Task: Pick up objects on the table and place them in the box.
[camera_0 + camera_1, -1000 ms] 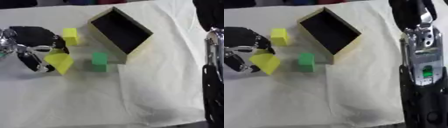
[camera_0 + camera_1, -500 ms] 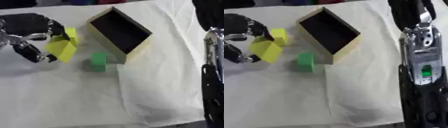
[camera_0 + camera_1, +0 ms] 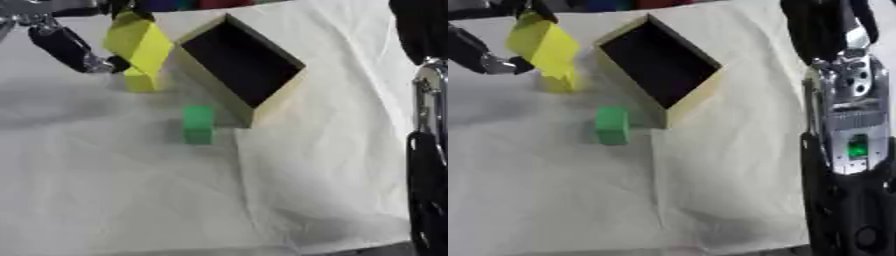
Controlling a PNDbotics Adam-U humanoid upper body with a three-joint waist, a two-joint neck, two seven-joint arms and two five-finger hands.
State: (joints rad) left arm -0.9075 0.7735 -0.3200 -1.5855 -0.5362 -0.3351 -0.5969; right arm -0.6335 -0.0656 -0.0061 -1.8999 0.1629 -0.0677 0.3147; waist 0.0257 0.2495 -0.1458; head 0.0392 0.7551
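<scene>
Left hand (image 3: 66, 37) raised over the far left corner of the tabletop (image 3: 131, 200), fingers clamped on a large yellow block (image 3: 140, 42), tilted and lifted clear of the cloth. Directly below it, a smaller yellow block (image 3: 140, 81) resting on the cloth. Just right of both, an open box (image 3: 241, 65) with dark inside, set askew near the far edge. Green block (image 3: 199, 124) lying near the box's front corner. Right arm (image 3: 846, 130) along the right edge, hand's fingers not discernible

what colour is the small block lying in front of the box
Green block, clearest in the left eye view, near the box.
</scene>
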